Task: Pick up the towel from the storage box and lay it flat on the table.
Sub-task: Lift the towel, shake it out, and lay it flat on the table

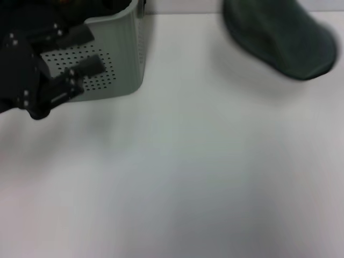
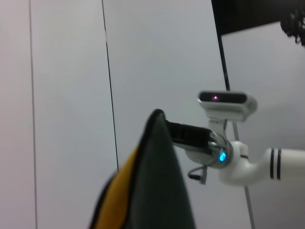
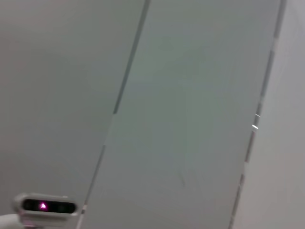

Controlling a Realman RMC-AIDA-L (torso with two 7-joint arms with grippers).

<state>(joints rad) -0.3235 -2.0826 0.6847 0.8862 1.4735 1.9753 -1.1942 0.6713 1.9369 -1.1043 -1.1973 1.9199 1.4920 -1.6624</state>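
Hanging at two o'clock over tabletop [image 1: 177, 177]: towel [image 1: 282, 37]; left claw [image 1: 80, 72], partly open, fronts storage box [image 1: 126, 54] at ten o'clock; right claw's grip: cannot tell.

Left gripper [image 1: 80, 75] low at left, jaws apart.

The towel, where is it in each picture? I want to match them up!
Head view: the towel hangs at the top right, above the table, away from the storage box at the top left.
Left wrist view: the towel fills the bottom middle, dark green with a yellow patch beside it.
Right wrist view: not in it.
Shared landmark: the pale wall panels with dark seams show in both wrist views.
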